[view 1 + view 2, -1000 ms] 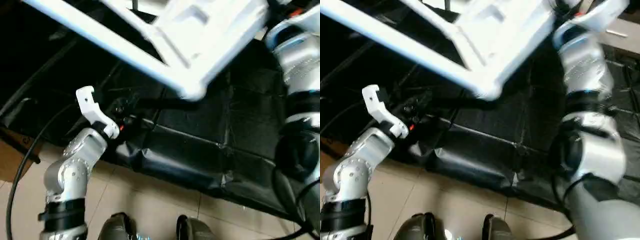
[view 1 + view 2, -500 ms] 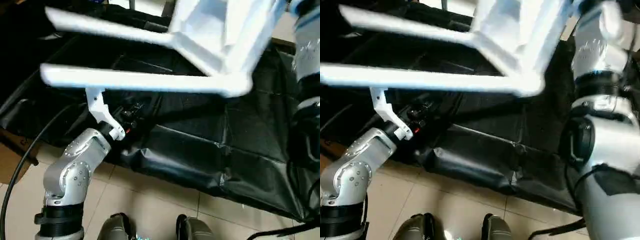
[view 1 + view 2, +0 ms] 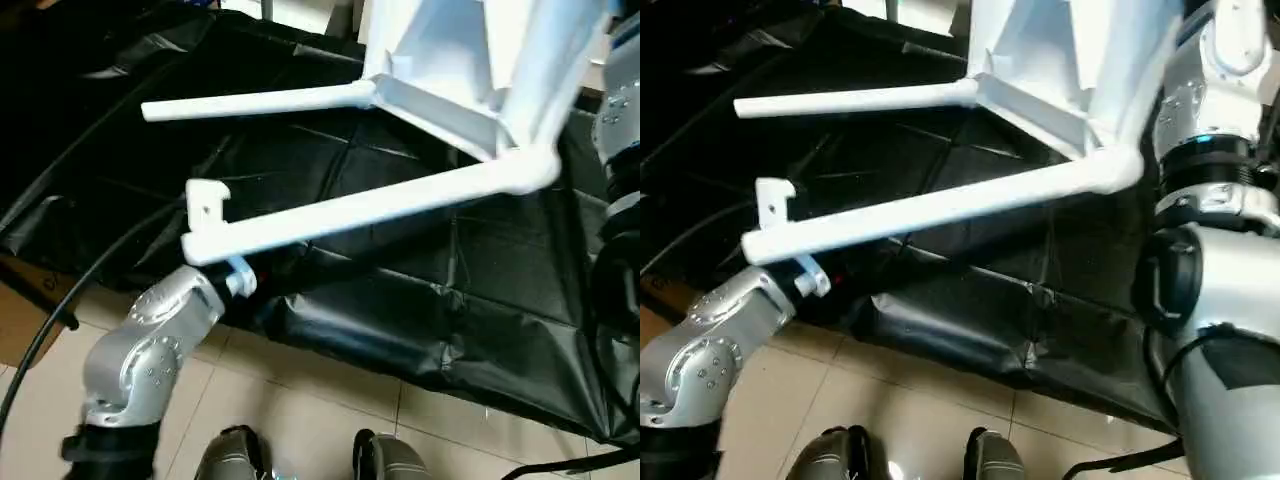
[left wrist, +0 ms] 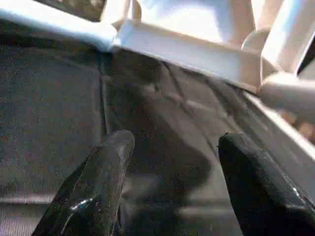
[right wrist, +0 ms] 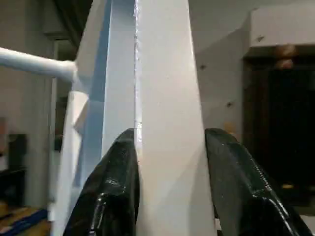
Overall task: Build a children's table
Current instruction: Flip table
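Observation:
The children's table hangs tilted in the air, its white top (image 3: 470,50) raised at the upper right. Two white legs point left from it, a near leg (image 3: 370,205) and a far leg (image 3: 250,102). My right gripper (image 5: 170,137) is shut on the thin edge of the top, one black finger (image 5: 115,182) on each side. My left gripper (image 4: 174,142) stands open over the black sheet with nothing between its fingers. The left wrist (image 3: 215,270) sits just under the free end of the near leg. The table's rim (image 4: 192,51) is ahead of the left fingers, apart from them.
A crumpled black sheet (image 3: 400,300) covers the ground under the table, ending at beige floor tiles (image 3: 300,400). A black cable (image 3: 40,340) curves along the left side beside brown cardboard (image 3: 20,310). My feet (image 3: 235,455) stand at the near edge.
The table has swung round in my right gripper: its top now stands steeper at the upper right and the legs point left. The near leg's end has come down over my left wrist.

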Controlling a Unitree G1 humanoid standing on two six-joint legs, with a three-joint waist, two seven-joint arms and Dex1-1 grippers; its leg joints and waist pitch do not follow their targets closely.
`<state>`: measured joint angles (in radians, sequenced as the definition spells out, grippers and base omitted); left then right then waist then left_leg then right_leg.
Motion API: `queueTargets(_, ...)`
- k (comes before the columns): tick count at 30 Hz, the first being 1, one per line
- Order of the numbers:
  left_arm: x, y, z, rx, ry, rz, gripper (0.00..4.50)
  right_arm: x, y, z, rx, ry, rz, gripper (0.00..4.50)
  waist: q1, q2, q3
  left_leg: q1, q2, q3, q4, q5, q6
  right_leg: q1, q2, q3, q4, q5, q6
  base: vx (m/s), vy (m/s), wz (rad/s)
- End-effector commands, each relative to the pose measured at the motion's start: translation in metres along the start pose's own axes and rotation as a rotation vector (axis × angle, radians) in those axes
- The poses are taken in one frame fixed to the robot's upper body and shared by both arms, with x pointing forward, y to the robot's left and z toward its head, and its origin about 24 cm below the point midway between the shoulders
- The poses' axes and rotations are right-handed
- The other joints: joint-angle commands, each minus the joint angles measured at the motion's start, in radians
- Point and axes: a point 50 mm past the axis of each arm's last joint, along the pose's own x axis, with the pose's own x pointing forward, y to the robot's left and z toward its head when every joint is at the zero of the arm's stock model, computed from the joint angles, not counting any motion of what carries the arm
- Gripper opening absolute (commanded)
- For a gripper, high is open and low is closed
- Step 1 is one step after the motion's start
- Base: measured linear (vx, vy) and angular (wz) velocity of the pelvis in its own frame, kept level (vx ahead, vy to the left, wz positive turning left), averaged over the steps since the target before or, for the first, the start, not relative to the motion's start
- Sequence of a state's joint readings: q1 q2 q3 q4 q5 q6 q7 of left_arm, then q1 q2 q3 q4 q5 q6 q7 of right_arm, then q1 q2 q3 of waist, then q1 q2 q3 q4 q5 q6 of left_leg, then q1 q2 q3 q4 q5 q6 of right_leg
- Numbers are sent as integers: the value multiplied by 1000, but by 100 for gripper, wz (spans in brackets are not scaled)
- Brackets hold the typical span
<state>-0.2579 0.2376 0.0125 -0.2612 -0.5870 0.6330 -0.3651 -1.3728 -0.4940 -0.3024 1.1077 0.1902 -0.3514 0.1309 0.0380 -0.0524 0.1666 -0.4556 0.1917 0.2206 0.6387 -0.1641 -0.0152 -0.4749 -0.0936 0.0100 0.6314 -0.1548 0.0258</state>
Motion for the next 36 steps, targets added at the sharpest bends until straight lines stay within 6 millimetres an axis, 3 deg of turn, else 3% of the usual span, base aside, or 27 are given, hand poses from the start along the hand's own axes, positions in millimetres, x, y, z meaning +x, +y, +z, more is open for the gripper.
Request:
queueTargets(1,-1,-3,-5,26,33,-12,314,16,-10,71,-37,-300,-43,164,-5,-8,-117,52,12,-4,-49,-8,121,67,7,-1,-27,72,-239,0,0,0)
queueTargets(5,-5,10,-6,62,44,61,314,19,-16,87,-106,-348,-57,143,-11,-12,-119,45,8,-3,-46,12,130,73,9,0,-23,112,-238,0,0,0)
queueTargets(8,-7,10,-9,53,63,53,314,20,-21,96,-113,-384,-93,132,-10,-12,-121,45,8,-4,-44,16,132,73,8,1,-20,125,-235,0,0,0)
queueTargets(10,-8,9,-12,54,74,49,314,21,-24,105,-126,-417,-117,111,-9,-12,-124,44,7,-1,-39,44,148,70,11,1,-14,181,-245,0,0,0)
queueTargets(13,-9,13,-12,68,71,74,314,21,-25,111,-153,-445,-120,87,-7,-10,-117,45,11,0,-41,-1,155,63,10,0,-20,138,-247,0,0,0)
queueTargets(15,-10,14,-12,69,69,80,314,22,-25,114,-174,-453,-120,68,-7,-11,-111,45,13,0,-44,-43,142,61,12,-1,-26,74,-234,0,0,0)
queueTargets(18,-11,18,-8,86,56,92,314,22,-24,121,-250,-481,-120,35,-12,-10,-101,44,14,-3,-50,-142,81,53,9,-2,-42,-80,-196,0,0,0)
queueTargets(21,-11,19,-4,100,35,98,314,23,-17,129,-342,-521,-101,20,-19,-14,-99,39,11,-8,-54,-209,29,52,5,-4,-51,-196,-152,0,0,0)
queueTargets(24,-10,19,1,132,14,103,314,24,-10,129,-366,-533,-75,6,-29,-15,-97,41,12,-12,-55,-283,5,41,7,-4,-59,-276,-122,0,0,0)
queueTargets(27,-4,13,12,181,-30,108,314,24,-1,117,-375,-500,-32,6,-38,-16,-97,40,13,-14,-56,-317,-1,37,5,-4,-62,-302,-108,0,0,0)
queueTargets(31,2,6,24,241,-77,115,314,24,2,95,-365,-403,-2,6,-38,-17,-101,41,14,-13,-54,-300,10,37,6,-3,-61,-266,-115,0,0,0)
queueTargets(36,10,-1,44,270,-164,132,314,24,8,60,-339,-190,85,6,-37,-14,-107,41,14,-13,-52,-251,38,45,6,-3,-53,-180,-160,0,0,0)
